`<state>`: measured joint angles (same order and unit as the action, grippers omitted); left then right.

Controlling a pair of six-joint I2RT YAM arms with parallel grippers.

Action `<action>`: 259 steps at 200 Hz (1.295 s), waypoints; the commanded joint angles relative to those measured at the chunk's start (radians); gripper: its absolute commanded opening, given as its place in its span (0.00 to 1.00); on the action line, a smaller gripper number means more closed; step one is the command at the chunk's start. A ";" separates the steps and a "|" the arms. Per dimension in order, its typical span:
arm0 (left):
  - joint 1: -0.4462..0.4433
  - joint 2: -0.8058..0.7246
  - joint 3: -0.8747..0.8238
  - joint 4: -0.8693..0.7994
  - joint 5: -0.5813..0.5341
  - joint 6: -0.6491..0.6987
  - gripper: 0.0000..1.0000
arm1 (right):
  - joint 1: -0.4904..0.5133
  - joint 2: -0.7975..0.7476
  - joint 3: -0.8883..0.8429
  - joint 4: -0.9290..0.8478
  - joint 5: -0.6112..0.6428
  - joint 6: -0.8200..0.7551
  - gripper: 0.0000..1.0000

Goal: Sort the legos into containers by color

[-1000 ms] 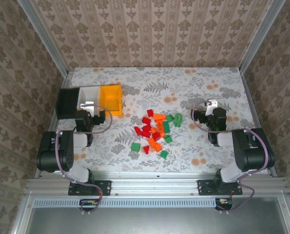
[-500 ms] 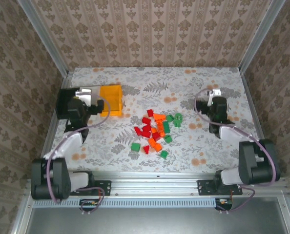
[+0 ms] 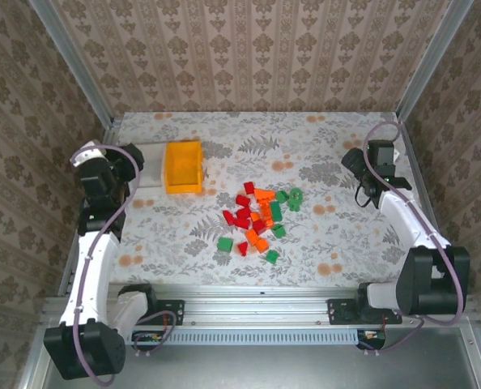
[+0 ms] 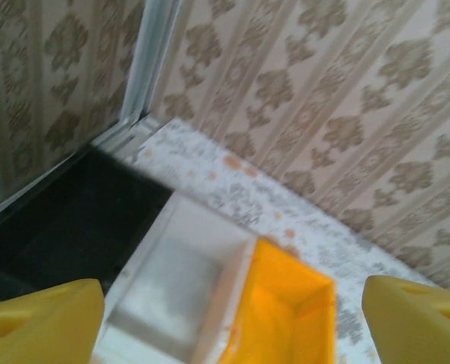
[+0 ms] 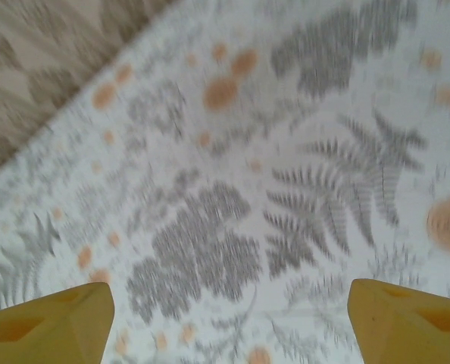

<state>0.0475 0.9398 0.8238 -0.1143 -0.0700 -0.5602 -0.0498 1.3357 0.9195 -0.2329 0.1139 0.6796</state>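
The legos [image 3: 257,217], small red, orange and green bricks, lie in a loose pile on the flowered cloth at mid-table. The containers stand at the back left. In the left wrist view the black bin [image 4: 66,220], the white bin [image 4: 176,277] and the orange-yellow bin [image 4: 285,311] stand side by side, all looking empty. From above, the orange-yellow bin [image 3: 184,166] shows whole and my left arm covers the black one. My left gripper [image 4: 229,307] hangs open above the bins, holding nothing. My right gripper [image 5: 229,318] is open over bare cloth, far right of the pile.
Patterned walls and metal corner posts [image 3: 78,73] close the table [image 3: 338,130] on three sides. The left arm [image 3: 95,235] stretches along the left edge, the right arm [image 3: 406,215] along the right edge. A metal rail [image 3: 257,312] runs across the near edge.
Both arms have unfolded and risen from low poses beside the pile. The left gripper went back and left over the bins, the right one back toward the far right corner.
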 commanded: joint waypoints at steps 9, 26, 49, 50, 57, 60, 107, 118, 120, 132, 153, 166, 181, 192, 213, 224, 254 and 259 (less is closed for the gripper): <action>-0.050 0.130 0.165 -0.240 0.110 0.007 0.74 | 0.054 -0.005 0.038 -0.067 -0.068 0.030 0.80; -0.138 0.246 0.317 -0.386 0.076 0.101 0.68 | 0.095 0.010 0.050 -0.073 -0.041 0.007 0.80; -0.256 0.421 0.490 -0.501 0.033 0.199 0.68 | 0.136 0.025 0.061 -0.084 -0.030 -0.004 0.80; -0.259 0.429 0.497 -0.505 0.034 0.202 0.68 | 0.139 0.025 0.061 -0.083 -0.031 -0.005 0.80; -0.287 0.489 0.552 -0.542 0.034 0.222 0.68 | 0.150 0.026 0.062 -0.083 -0.029 -0.010 0.80; -0.301 0.515 0.575 -0.557 0.030 0.230 0.68 | 0.156 0.027 0.062 -0.083 -0.028 -0.013 0.79; -0.399 0.811 0.786 -0.637 -0.004 0.272 0.64 | 0.217 0.049 0.058 -0.089 -0.018 -0.040 0.80; -0.399 0.856 0.796 -0.613 -0.001 0.266 0.63 | 0.223 0.049 0.056 -0.090 -0.022 -0.041 0.80; -0.399 0.866 0.799 -0.610 -0.002 0.264 0.62 | 0.224 0.049 0.056 -0.089 -0.022 -0.043 0.80; -0.399 0.919 0.824 -0.602 0.002 0.261 0.59 | 0.230 0.081 0.056 -0.088 -0.028 -0.046 0.80; -0.400 0.990 0.862 -0.606 -0.023 0.248 0.53 | 0.234 0.088 0.061 -0.092 -0.035 -0.058 0.80; -0.400 1.014 0.856 -0.587 -0.038 0.244 0.51 | 0.236 0.088 0.061 -0.094 -0.042 -0.062 0.79; -0.400 1.044 0.854 -0.581 -0.032 0.237 0.44 | 0.242 0.088 0.062 -0.100 -0.046 -0.075 0.77; -0.402 1.062 0.854 -0.571 -0.011 0.231 0.38 | 0.253 0.092 0.067 -0.106 -0.050 -0.085 0.73; -0.414 1.077 0.836 -0.526 0.017 0.225 0.28 | 0.290 0.116 0.077 -0.116 -0.066 -0.097 0.71; -0.423 1.087 0.837 -0.515 0.025 0.224 0.24 | 0.320 0.136 0.083 -0.122 -0.066 -0.115 0.71; -0.456 1.120 0.875 -0.522 0.026 0.214 0.14 | 0.362 0.173 0.087 -0.137 -0.059 -0.126 0.72; -0.462 1.125 0.880 -0.522 0.026 0.208 0.12 | 0.361 0.175 0.086 -0.137 -0.060 -0.126 0.72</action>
<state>-0.3771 2.0308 1.6550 -0.6491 -0.0673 -0.3382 0.2977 1.4876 0.9859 -0.3225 0.0681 0.5777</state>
